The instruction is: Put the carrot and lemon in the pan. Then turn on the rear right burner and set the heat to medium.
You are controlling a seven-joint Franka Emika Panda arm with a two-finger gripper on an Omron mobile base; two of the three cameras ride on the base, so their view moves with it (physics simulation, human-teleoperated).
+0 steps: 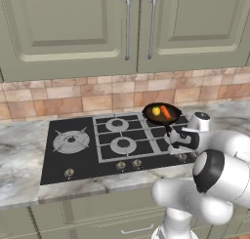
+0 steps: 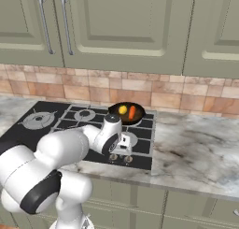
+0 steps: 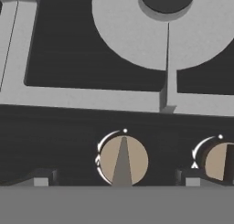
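**Technician A:** Where do the task items sit, and how are they oriented?

**Technician B:** The pan [image 1: 161,114] rests on the rear right burner [image 2: 135,120] of the cooktop [image 1: 63,160], near the counter's [image 2: 196,153] back edge by the tiled backsplash [image 1: 58,99]. In it lie the lemon [image 1: 156,110] and the carrot [image 1: 166,112], just beside each other. In the left base view the carrot's long axis runs from the pan's far left toward its near right; the lemon lies to the carrot's left. The pan's handle points toward the cooktop's front edge, partly hidden behind the arm.

**Technician A:** State the tool's position and condition.

**Technician B:** The gripper [image 3: 116,182] hangs over the cooktop's front right corner, aimed down at the knob row. Its fingers stand spread wide apart and grasp nothing. In the hand view, a tan knob [image 3: 123,160] lies between the fingertips [image 3: 41,178], its pointer ridge directed straight up toward a white dot. A second knob [image 3: 219,161] sits just beside the other tip. Beyond the knobs, the front right burner [image 3: 167,22] shows as a grey ring with a dark cap.
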